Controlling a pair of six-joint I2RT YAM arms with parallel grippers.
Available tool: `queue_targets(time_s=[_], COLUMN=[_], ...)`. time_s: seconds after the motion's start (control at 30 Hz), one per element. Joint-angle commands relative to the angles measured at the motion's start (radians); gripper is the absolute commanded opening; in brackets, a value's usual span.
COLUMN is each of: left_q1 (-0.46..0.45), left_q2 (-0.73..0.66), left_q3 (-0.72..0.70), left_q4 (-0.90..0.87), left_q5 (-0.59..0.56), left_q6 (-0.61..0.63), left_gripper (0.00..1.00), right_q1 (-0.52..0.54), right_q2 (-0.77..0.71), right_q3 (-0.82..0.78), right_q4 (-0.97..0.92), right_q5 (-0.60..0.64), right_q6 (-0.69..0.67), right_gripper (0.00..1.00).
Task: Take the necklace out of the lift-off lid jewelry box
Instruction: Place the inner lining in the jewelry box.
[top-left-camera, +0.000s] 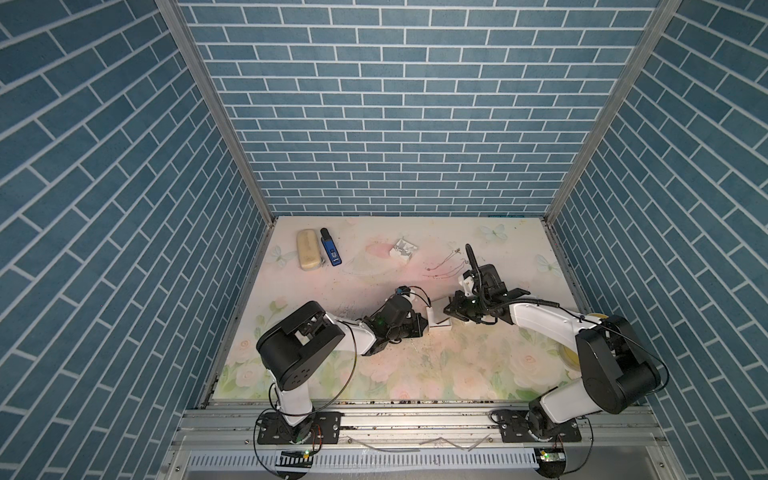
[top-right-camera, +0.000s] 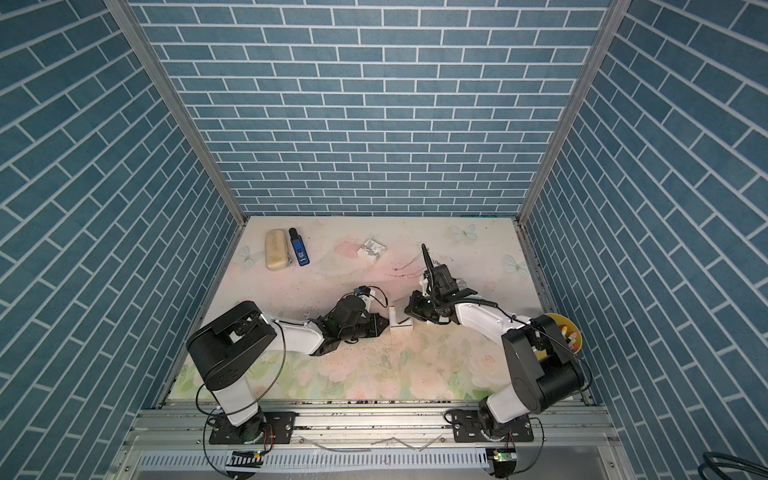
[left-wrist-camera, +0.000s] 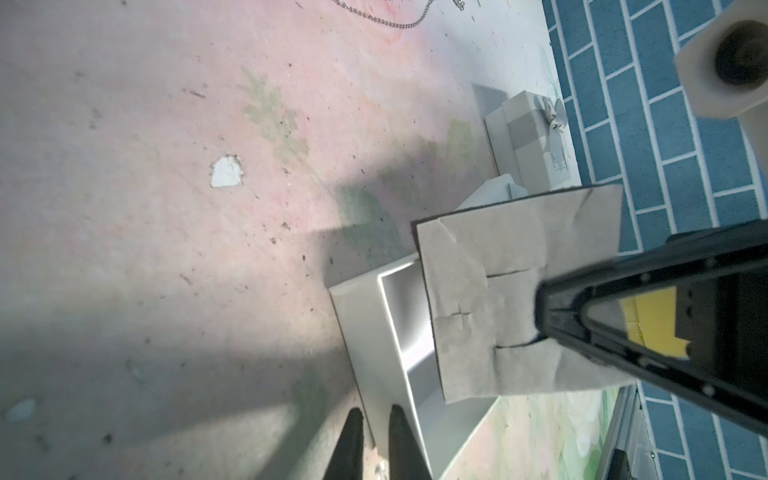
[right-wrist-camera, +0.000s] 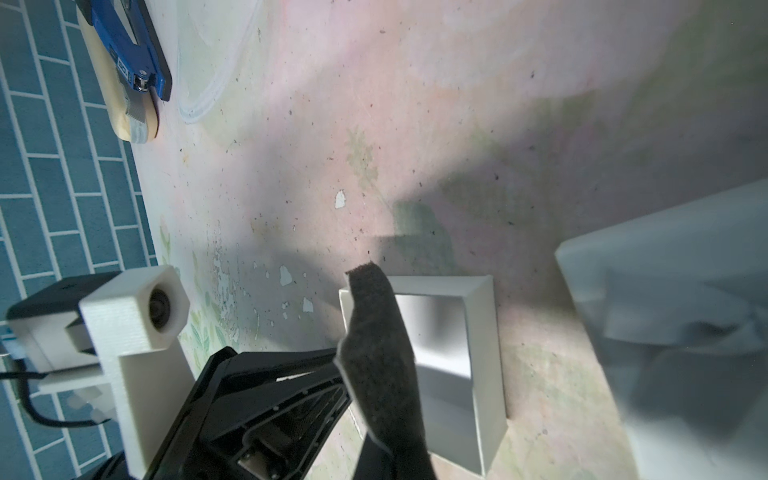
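Note:
The open white jewelry box stands mid-table between both arms, and what shows of its inside is bare. My left gripper is shut just outside its left wall, both fingers on the outer side. My right gripper is shut on a grey felt insert pad, held tilted just above the box's opening. The thin necklace lies loose on the table behind the box, its chain also in the left wrist view.
A white lid with a grey bow sits beyond the box, near the right arm. A beige case, a blue device and a small patterned white box lie at the back. A yellow bowl sits behind the right arm.

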Motion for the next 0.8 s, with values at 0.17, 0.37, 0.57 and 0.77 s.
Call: queue_targets(time_s=[0.17, 0.37, 0.57, 0.77], left_q1=[-0.011, -0.013, -0.013, -0.013], left_q2=[0.021, 0.024, 0.031, 0.035], left_q3=[-0.013, -0.013, -0.010, -0.007], left_q4=[0.019, 0.014, 0.015, 0.015], left_q5=[-0.026, -0.034, -0.031, -0.038], left_q6=[-0.013, -0.015, -0.017, -0.016], left_gripper=[0.14, 0.14, 0.14, 0.14], right_q1=[0.006, 0.006, 0.004, 0.004], right_q2=[0.032, 0.015, 0.018, 0.024], right_q3=[0.012, 0.014, 0.044, 0.096], right_q4=[-0.045, -0.080, -0.144, -0.213], right_q5=[-0.049, -0.057, -0.062, -0.068], right_q6=[0.037, 0.030, -0.020, -0.077], right_gripper=[0.00, 0.00, 0.00, 0.00])
